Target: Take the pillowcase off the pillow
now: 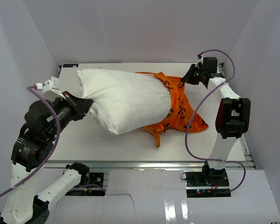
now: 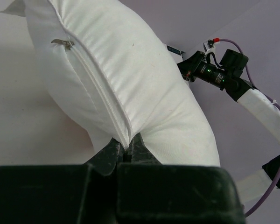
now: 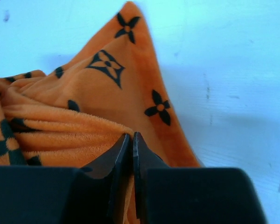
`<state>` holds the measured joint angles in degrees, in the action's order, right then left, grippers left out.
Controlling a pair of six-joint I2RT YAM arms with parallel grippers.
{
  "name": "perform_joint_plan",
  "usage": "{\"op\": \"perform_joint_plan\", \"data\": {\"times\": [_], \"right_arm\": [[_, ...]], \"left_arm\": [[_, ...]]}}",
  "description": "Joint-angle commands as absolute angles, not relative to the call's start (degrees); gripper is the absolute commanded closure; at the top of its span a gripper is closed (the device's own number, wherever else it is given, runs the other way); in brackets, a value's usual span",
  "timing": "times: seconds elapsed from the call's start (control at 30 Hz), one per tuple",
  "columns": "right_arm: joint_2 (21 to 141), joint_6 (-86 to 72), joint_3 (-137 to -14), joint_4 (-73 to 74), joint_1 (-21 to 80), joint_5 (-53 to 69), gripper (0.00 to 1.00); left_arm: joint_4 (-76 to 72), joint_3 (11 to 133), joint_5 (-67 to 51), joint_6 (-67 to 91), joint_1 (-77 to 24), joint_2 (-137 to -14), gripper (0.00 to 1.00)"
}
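The left gripper (image 1: 86, 106) clamped the pillow (image 1: 126, 100) at its nine-o'clock end; the right gripper (image 1: 189, 77) pinched the pillowcase (image 1: 179, 109) at two o'clock.

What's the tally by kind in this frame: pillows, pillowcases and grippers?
White pillow: 1
Orange pillowcase: 1
Grippers: 2 (left gripper shut on the pillow's seam edge, right gripper shut on the pillowcase)
Total: 4
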<state>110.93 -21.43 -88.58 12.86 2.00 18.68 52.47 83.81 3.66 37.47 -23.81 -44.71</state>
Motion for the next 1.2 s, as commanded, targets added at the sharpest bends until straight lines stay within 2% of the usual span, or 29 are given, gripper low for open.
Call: {"op": "perform_joint_plan", "data": {"times": [0.0, 0.03, 0.07, 0.17, 0.33, 0.4, 0.43, 0.57, 0.67, 0.77, 0.93, 1.17], "right_arm": [[107.6, -17.5, -86.6, 5.8, 1.7, 24.9, 0.87], [105.8, -17.8, -84.6, 2.2, 1.8, 25.7, 0.8], [104.1, -17.9, -82.8, 1.4, 1.8, 26.8, 0.55], [99.9, -16.4, -82.4, 5.5, 1.8, 28.8, 0.27], [90.4, -14.9, -77.4, 11.1, 1.9, 27.6, 0.15], [84.9, -15.6, -72.3, 10.0, 1.9, 26.4, 0.14], [82.7, -16.2, -65.2, 8.3, 1.9, 26.1, 0.14], [72.4, -14.9, -49.3, 3.4, 1.9, 25.9, 0.14], [62.1, -15.1, -37.2, -1.6, 2.0, 28.8, 0.16], [57.1, -15.6, -29.6, -3.9, 2.6, 30.0, 0.18], [57.5, -15.3, -24.1, -9.9, 2.9, 29.8, 0.2], [68.7, -19.2, -22.8, -29.1, 4.7, 36.5, 0.22]], "left_arm": [[42.7, 79.7, 8.0, 38.4, -23.1, -37.8, 1.0], [42.2, 75.4, 7.7, 39.1, -23.2, -37.0, 1.0], [41.8, 73.5, 7.5, 39.5, -23.2, -35.9, 1.0], [41.2, 67.8, 8.0, 39.7, -23.1, -34.8, 1.0], [38.9, 60.1, 7.7, 40.7, -23.2, -33.6, 1.0], [37.2, 57.7, 6.6, 41.7, -23.1, -33.3, 1.0], [36.5, 56.4, 5.5, 42.0, -23.2, -33.0, 1.0], [34.7, 52.1, 5.0, 43.0, -23.2, -32.3, 1.0], [34.5, 51.5, 4.7, 43.0, -23.2, -32.1, 1.0], [34.4, 52.5, 3.9, 43.1, -23.2, -32.5, 1.0], [34.3, 54.5, 2.3, 43.3, -23.2, -33.9, 1.0], [31.5, 57.3, -2.9, 44.2, -23.2, -38.4, 1.0]]}}
